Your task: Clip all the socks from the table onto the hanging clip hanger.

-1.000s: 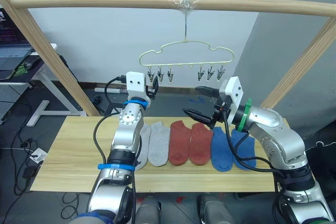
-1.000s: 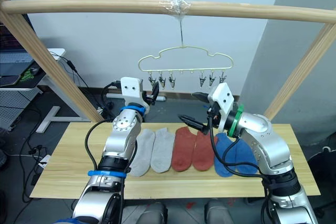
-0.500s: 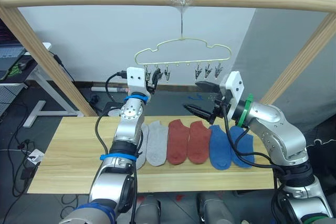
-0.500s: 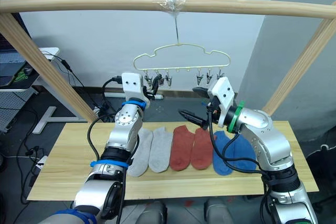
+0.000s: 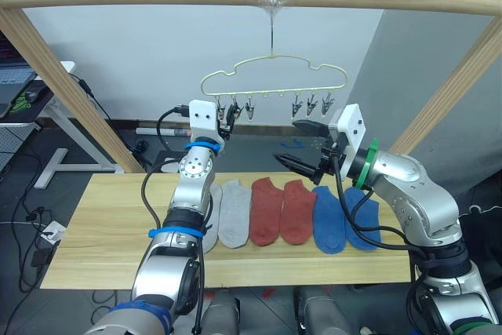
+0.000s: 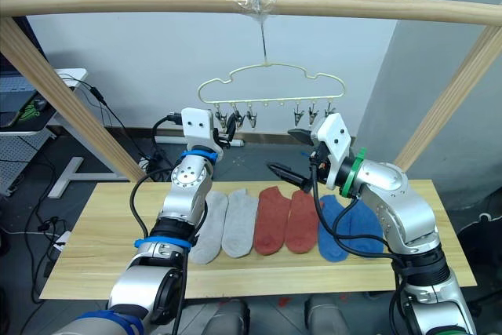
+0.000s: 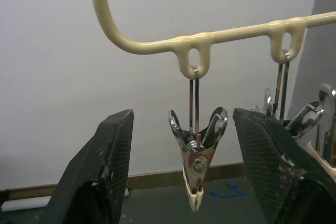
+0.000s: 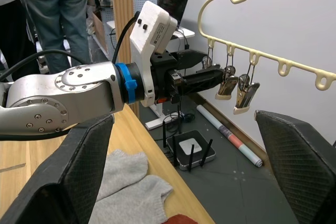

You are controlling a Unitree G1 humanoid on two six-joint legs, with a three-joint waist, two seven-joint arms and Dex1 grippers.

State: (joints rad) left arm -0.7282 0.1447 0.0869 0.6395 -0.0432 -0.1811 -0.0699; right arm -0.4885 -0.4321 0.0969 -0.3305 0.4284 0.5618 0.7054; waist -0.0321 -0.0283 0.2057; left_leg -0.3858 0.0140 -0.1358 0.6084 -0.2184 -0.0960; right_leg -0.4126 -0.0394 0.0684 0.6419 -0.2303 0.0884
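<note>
We are seeing the left end effector (image 7: 181,177) raised at the clip hanger's (image 5: 274,80) left end, fingers (image 7: 100,171) spread apart, with the leftmost clip (image 7: 197,153) hanging between them, untouched on either side. The right end effector (image 5: 306,147) is hovering below and just right of the hanger's right-hand clips, its fingers also spread wide and gripping nothing. Beneath both end effectors, the six socks are lying side by side on the tabletop (image 5: 102,225): two grey socks (image 5: 223,213) under the left one, two red socks (image 5: 281,211) between them, and two blue socks (image 5: 343,220) under the right arm.
</note>
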